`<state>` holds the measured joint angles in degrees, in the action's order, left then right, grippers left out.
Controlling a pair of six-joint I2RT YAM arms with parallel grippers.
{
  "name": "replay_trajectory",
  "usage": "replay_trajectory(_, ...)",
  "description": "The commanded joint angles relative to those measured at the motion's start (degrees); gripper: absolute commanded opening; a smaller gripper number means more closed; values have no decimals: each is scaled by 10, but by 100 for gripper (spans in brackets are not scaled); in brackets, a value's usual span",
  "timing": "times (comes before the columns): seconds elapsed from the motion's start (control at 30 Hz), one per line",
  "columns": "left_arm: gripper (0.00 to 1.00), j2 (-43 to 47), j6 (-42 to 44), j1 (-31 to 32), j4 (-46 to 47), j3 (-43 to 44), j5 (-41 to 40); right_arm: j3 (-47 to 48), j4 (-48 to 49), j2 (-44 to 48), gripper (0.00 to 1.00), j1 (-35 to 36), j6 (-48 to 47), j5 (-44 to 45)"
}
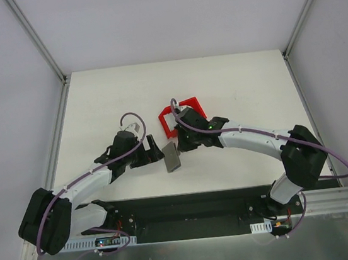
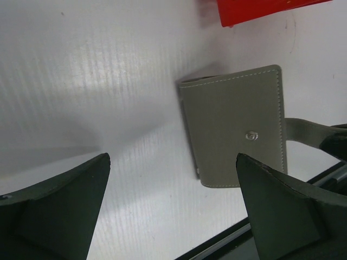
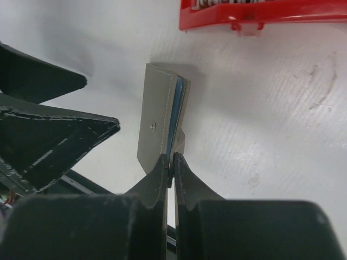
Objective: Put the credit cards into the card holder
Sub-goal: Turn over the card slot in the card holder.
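Grey card holder (image 1: 172, 158) at the middle of the counter (image 1: 113, 99), just on the near side of the red bin (image 1: 163, 122) and between the two pincers. Tipped up rather than lying flat, to judge by the right wrist view: seen nearly edge-on, covers parted a little, blue lining showing in the gap. Pinched by the right pincer (image 3: 171, 160), jaws shut narrow on the strap (image 2: 303, 132) at its near end, probably to steady the holder and turn its mouth open for loading. No contact with the bin; clear counter between them. Left pincer (image 1: 154, 152) just beside the holder on its other side, jaws as wide as they go and gripping nothing, apparently poised either to spread the cover or to fetch a card. Credit cards not clearly in sight: something pale with dark print inside the bin at the top edge of the right wrist view, too cropped to name. Loading judged not yet begun, with no card visible at the holder's opening.
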<state>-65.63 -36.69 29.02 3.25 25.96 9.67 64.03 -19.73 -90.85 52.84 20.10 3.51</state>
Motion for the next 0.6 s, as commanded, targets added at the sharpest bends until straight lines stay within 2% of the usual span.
replay_trajectory(0.0, 99, -1, -7, -1, 51, 19, 56, 14, 37, 4, 0, 1, 13, -57)
replay_trajectory(0.57, 94, 3, -23, -1, 73, 29, 108, 23, 37, 20, 0, 1, 10, -61)
